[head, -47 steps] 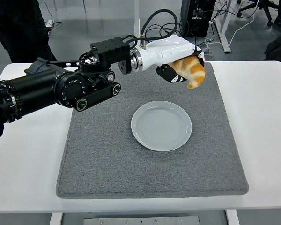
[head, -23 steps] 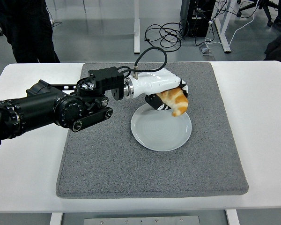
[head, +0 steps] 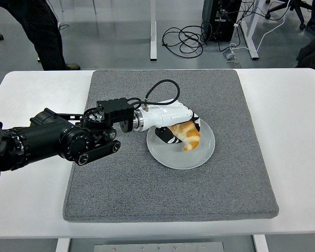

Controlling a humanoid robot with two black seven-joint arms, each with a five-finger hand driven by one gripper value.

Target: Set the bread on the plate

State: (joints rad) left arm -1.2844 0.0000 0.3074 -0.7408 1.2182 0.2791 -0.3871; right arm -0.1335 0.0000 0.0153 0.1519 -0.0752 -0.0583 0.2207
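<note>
White table point(head: 299, 131) is carrying a grey mat point(head: 121, 184), and I am working from its near edge outward. At the mat's centre my left hand point(head: 174, 125), coming in from nine o'clock, is gripping the bread point(head: 187, 135), fingers wrapped over it, low above the plate point(head: 202, 155). I am judging its tip to be touching the plate, so I am planning a gentle, level release. Farther off, a person's legs point(head: 42, 26) are standing at eleven o'clock

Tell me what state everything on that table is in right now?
Golden-brown croissant-shaped bread: held, low over the plate, seemingly touching it.
Round pale grey plate: upright on the mat, under the bread.
Grey felt mat: flat on the table.
Left robot hand: white, closed on the bread.
</note>
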